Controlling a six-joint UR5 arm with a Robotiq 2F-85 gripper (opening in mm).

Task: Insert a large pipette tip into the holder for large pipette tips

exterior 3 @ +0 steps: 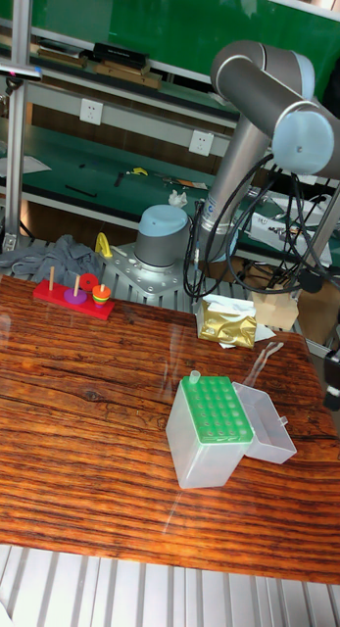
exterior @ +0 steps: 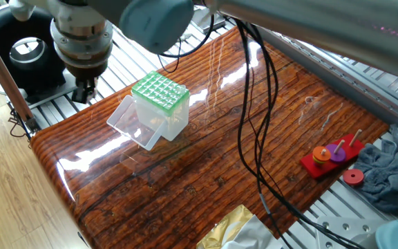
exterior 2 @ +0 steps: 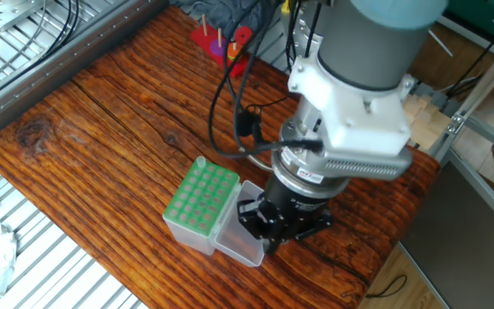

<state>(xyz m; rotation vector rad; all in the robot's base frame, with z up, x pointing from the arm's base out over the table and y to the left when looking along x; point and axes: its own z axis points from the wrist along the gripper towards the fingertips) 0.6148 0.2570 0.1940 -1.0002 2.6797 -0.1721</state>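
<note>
Holder for large pipette tips (exterior 3: pixel 215 428) near counter (exterior 3: pixel 81 441) front edge, clear lid (exterior 3: pixel 266 422) hinged open on its right. One large pipette tip (exterior 3: pixel 195 377) upright in back-left corner hole of green grid, touching it. Pincer (exterior 2: pixel 270 230) black, right of open lid and higher up, at counter edge; jaws apart or together: cannot tell. Beyond: gold foil pack (exterior 3: pixel 227 324). Far left: red peg toy (exterior 3: pixel 75 294), grey cloth (exterior 3: pixel 47 258).

A shiny brown wooden tabletop (exterior: pixel 206 145) sits on a grey metal frame (exterior 2: pixel 24 34), with a light wood floor (exterior: pixel 5 200) below and a green wall (exterior 3: pixel 140 24) behind.
</note>
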